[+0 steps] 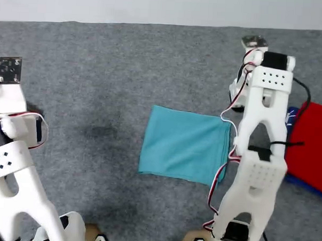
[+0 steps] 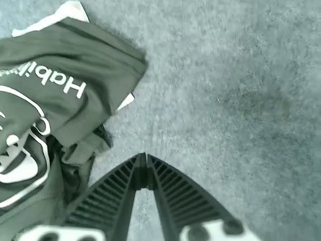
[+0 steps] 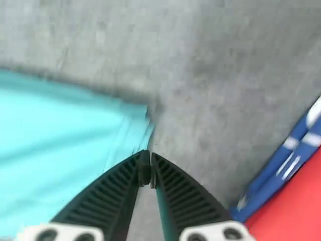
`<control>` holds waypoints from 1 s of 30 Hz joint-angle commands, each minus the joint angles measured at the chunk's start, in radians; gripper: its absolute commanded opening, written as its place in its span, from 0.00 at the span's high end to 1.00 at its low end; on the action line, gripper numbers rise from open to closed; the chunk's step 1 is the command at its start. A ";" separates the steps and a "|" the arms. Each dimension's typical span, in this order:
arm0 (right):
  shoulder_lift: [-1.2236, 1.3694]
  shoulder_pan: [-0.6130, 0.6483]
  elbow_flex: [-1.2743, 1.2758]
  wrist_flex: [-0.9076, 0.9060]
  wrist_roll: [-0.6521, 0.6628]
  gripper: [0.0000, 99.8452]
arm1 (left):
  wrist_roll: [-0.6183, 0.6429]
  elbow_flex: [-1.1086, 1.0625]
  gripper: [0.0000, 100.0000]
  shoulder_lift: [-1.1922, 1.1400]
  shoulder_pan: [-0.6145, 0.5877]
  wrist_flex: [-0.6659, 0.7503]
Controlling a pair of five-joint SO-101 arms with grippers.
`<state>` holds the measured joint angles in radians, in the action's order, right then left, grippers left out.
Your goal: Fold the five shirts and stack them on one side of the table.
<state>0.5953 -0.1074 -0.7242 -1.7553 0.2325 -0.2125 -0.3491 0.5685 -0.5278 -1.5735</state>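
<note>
Gray felt table [image 1: 99, 70], folded teal shirt [image 1: 184, 145] mid-table, red shirt [image 1: 314, 144] at 3 o'clock. Left gripper [image 2: 145, 159] and right gripper [image 3: 147, 156] both pinched together.

Grey table [image 1: 99, 70], folded teal shirt [image 1: 184, 145], crumpled dark shirt [image 2: 50, 100], blue shirt [image 3: 273, 185]

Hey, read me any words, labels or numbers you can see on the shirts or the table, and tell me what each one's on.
Dark shirt: white lettering and a round white emblem, both cut off at the picture's edge; no whole word reads.
Teal shirt: no print.
Red shirt: no print seen.
</note>
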 commanded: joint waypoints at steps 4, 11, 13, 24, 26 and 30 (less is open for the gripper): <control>-0.226 0.053 0.339 0.005 -0.109 0.97 | -0.011 0.030 1.00 0.026 0.002 -0.052; -0.142 0.220 0.394 0.048 -0.422 0.69 | -0.100 0.033 0.98 0.025 -0.002 -0.080; -0.124 0.259 0.394 0.081 -0.476 0.67 | -0.100 0.031 0.96 0.028 -0.003 -0.080; 0.038 0.257 0.394 0.285 -0.540 0.67 | -0.100 0.031 0.95 0.021 -0.002 -0.072; 0.071 0.257 0.394 0.288 -0.542 0.67 | -0.100 0.031 0.95 0.020 -0.002 -0.072; 0.127 0.259 0.394 0.277 -0.598 0.67 | -0.100 0.030 0.95 0.020 -0.002 -0.072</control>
<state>0.6874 0.1626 -0.3422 -1.4837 -0.3245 -0.3030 -0.3491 0.5685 -0.5278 -1.6441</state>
